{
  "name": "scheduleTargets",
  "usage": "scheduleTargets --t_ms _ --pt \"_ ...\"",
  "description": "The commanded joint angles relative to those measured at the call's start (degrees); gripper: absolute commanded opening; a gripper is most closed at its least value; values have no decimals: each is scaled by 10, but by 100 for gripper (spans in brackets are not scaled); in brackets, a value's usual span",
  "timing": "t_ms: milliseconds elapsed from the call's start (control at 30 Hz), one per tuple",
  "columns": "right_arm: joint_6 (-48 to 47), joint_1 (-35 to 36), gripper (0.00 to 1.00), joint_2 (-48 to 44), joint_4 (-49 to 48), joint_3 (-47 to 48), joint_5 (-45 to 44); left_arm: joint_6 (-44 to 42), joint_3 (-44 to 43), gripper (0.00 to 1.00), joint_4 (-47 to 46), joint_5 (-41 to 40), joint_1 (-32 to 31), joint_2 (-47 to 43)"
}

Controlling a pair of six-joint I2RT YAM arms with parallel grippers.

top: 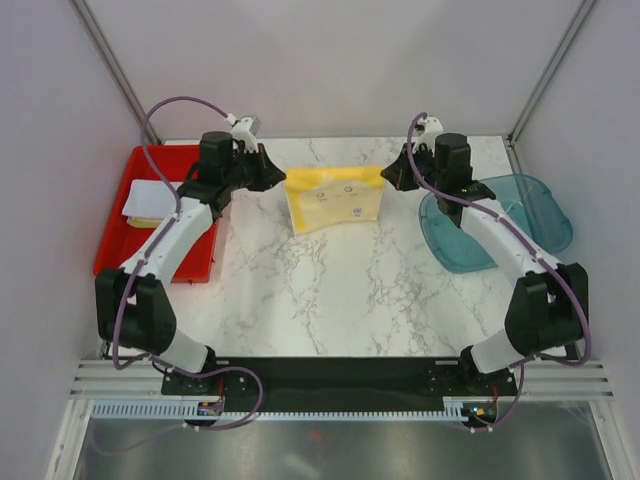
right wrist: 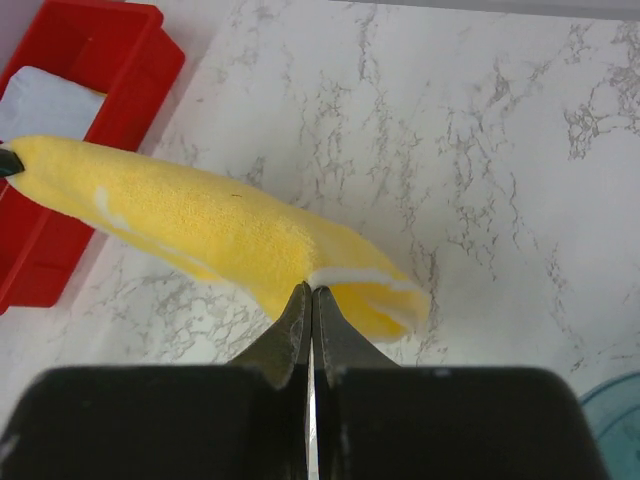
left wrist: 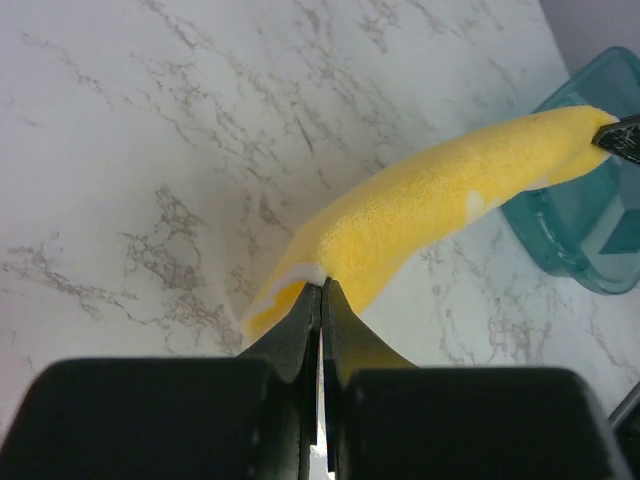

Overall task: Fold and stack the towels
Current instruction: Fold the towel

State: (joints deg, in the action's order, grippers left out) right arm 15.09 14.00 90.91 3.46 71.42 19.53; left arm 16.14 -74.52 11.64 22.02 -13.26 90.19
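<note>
A yellow towel (top: 335, 198) hangs stretched between my two grippers above the far middle of the marble table. My left gripper (top: 280, 177) is shut on its left top corner, seen up close as the yellow towel (left wrist: 430, 200) pinched at the left gripper (left wrist: 322, 285). My right gripper (top: 390, 177) is shut on the right top corner; the yellow towel (right wrist: 200, 225) runs leftward from the right gripper (right wrist: 310, 290). A white-grey towel (top: 150, 198) lies in the red tray, over a yellowish one (top: 145, 220).
The red tray (top: 115, 245) sits at the left edge of the table, also showing as the red tray (right wrist: 95, 40). A translucent teal bin (top: 520, 215) lies at the right, its corner the teal bin (left wrist: 590, 210). Walls close off the back and sides.
</note>
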Motion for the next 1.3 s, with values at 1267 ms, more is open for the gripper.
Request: scheduleTargets --t_ms 1267 --pt "38 27 0 153 -212 -78 -56 8 0 2 -137 -51 -39 203"
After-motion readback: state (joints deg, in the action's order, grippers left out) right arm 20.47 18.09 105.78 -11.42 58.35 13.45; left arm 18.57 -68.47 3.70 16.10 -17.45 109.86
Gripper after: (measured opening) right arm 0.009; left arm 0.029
